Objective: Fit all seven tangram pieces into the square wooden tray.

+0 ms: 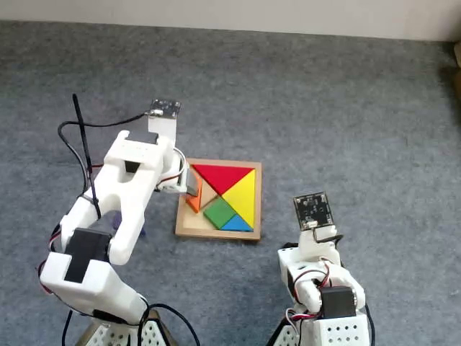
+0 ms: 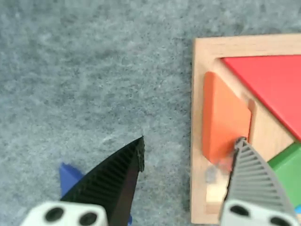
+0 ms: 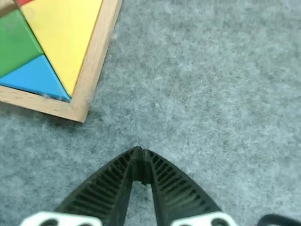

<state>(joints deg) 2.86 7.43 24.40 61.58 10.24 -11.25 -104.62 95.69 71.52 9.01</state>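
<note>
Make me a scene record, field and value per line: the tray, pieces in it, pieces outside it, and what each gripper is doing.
tray: square, wooden, on grey carpet
seated flat: red piece, yellow piece, green piece, light blue piece
orange piece: at the tray's left side, overlapping the rim, seemingly not seated
bare wood: shows beside the orange piece
outside tray: dark blue piece on the carpet
left gripper: open, straddling the tray's left rim, one finger by the orange piece
right gripper: shut, over carpet near a tray corner
</note>
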